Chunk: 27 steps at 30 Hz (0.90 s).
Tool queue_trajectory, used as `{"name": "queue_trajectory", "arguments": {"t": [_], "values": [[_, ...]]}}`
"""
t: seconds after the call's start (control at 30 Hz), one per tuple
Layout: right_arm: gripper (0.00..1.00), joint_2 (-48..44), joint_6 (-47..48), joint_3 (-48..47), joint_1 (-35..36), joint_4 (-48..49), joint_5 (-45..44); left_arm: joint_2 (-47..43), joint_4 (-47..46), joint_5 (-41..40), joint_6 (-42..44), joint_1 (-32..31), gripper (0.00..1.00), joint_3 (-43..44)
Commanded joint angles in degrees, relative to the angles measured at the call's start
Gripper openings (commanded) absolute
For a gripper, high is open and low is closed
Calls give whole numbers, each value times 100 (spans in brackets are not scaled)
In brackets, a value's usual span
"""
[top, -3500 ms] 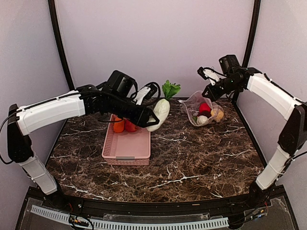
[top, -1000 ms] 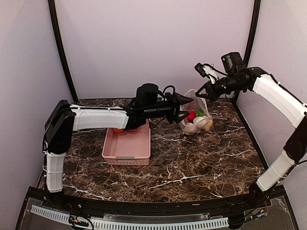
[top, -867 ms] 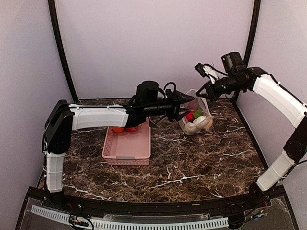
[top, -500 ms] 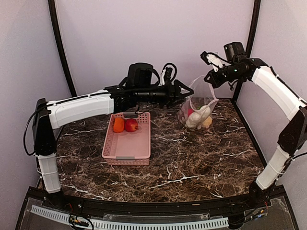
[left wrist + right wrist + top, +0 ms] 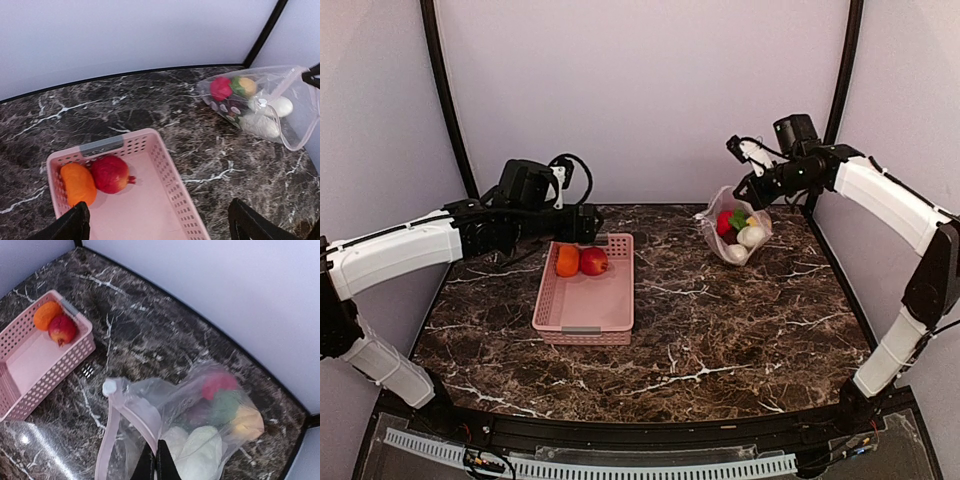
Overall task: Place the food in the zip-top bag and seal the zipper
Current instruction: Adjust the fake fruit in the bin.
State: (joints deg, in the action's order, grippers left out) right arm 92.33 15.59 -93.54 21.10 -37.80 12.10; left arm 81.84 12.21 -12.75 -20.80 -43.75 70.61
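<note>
Top external: left gripper [image 5: 588, 223] has pulled back from the bag [image 5: 735, 238] to above the basket's [image 5: 585, 316] far end, fingers now spread wide and holding nothing; right gripper [image 5: 742, 193] still pinches the bag's mouth edge by the zipper [image 5: 127, 412]. The bag sits lower, resting on the table [image 5: 740, 330] at back right, mouth unsealed. White, red, green and yellow food is inside; orange piece [image 5: 567, 260] and red piece [image 5: 593, 261] remain in the basket.

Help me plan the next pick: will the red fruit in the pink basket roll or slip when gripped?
Likely apt to roll: the red fruit is round, with only a small nub. Its glossy skin suggests hard, light plastic, so possibly slippery. It lies against the orange piece near the far wall of the pink basket, which should stop it rolling far.
</note>
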Motion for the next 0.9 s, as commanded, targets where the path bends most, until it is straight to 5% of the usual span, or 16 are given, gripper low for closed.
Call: {"name": "queue_trajectory", "arguments": {"t": [0.0, 0.2, 0.87], "values": [[0, -80, -252, 489, -27, 29, 733, -230, 345, -360, 288, 112, 94, -231], [0, -248, -245, 567, -29, 91, 946, 60, 1284, -813, 250, 209, 87, -68], [0, -1213, -447, 2060, -591, 1273, 1661, 1601, 2699, -476, -107, 692, 80, 1298]]}}
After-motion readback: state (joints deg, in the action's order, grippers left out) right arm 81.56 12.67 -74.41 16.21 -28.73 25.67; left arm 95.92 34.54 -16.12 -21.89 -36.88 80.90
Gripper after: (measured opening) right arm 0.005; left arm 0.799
